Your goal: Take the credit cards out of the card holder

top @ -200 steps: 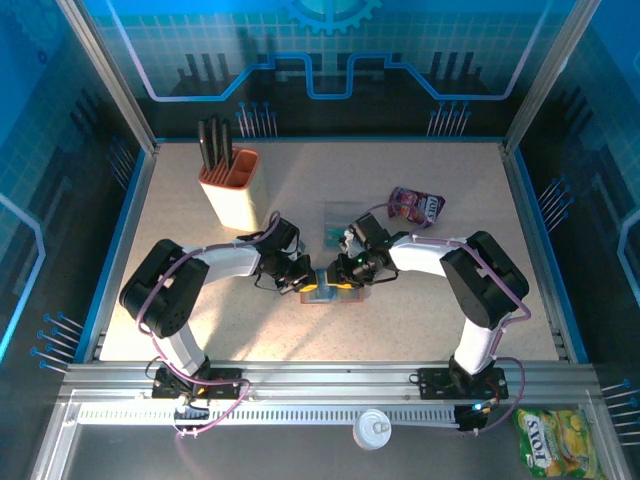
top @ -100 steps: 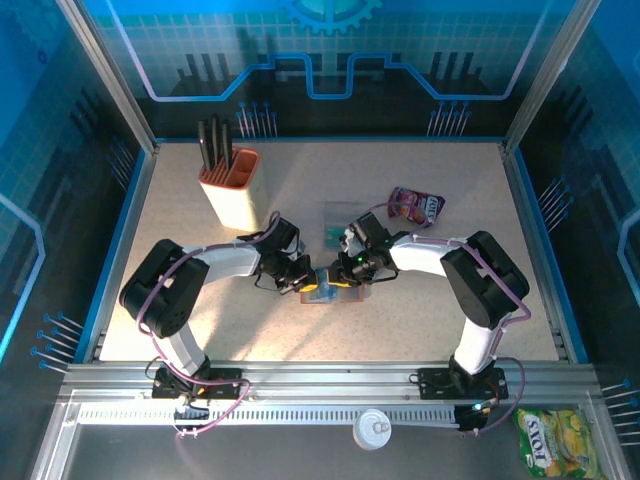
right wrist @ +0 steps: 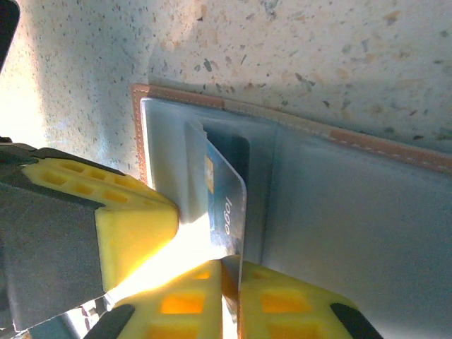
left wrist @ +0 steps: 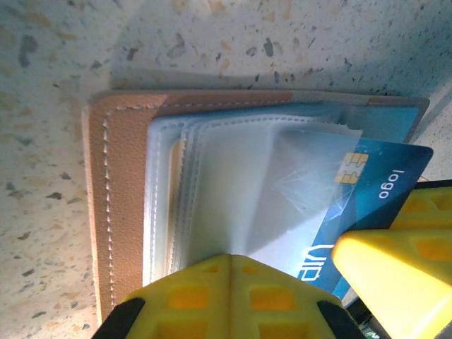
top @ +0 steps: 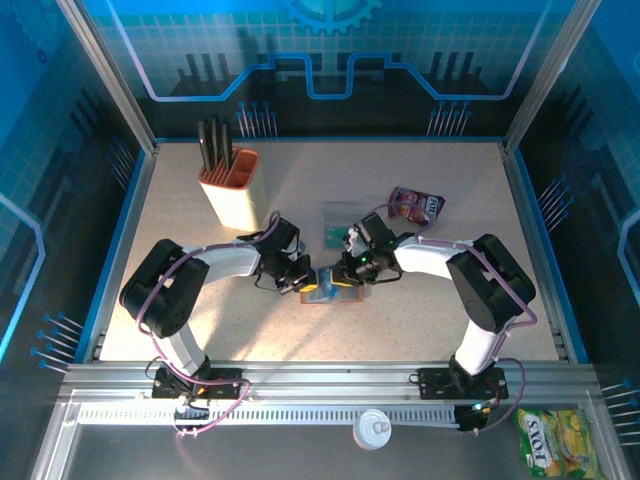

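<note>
Since a second ago the right pincer has narrowed, and its arm has drifted a little outward in the top view; the left arm looks unchanged. Now the two yellow fingers of the right pincer pinch the near edge of a blue credit card. The card is part of the way out of its pocket, with the gold chip and the printed word "logo" already free. The left pincer is pressed together, and its tip rests on the clear sleeves, I think to hold the card holder down. The holder lies open and flat on the speckled tabletop, between the two arms.

I judge the task is in progress: this card is not yet fully out, and a second blue surface seems to stay deeper in the pocket.

The holder has tan stitched leather outside and soft grey-blue pockets with thin, glossy, wrinkled plastic sleeves. The card is stiff, smooth and thin, with rounded corners.
</note>
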